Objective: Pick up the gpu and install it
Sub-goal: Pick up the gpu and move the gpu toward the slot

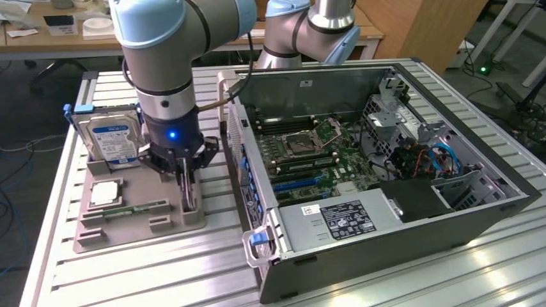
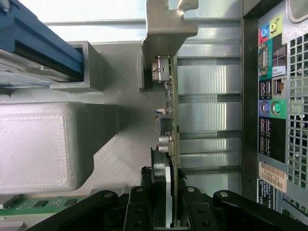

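The gpu (image 1: 187,194) stands on edge in a slot of the grey parts tray (image 1: 128,231), at the tray's end nearest the computer case. My gripper (image 1: 184,174) comes straight down on it, its black fingers closed on either side of the card's upper edge. In the wrist view the gpu (image 2: 169,120) shows edge-on, its pale metal bracket (image 2: 166,33) at the far end, with my gripper (image 2: 171,211) shut on the board. The card has not left its slot yet.
The open computer case (image 1: 477,217) lies at the exterior view's right, motherboard (image 1: 307,153) exposed and power supply (image 1: 341,217) in front. On the tray are a hard drive (image 1: 112,137), a processor (image 1: 104,192) and a green memory stick (image 1: 137,209). The case's rear ports (image 2: 269,96) are close beside the card.
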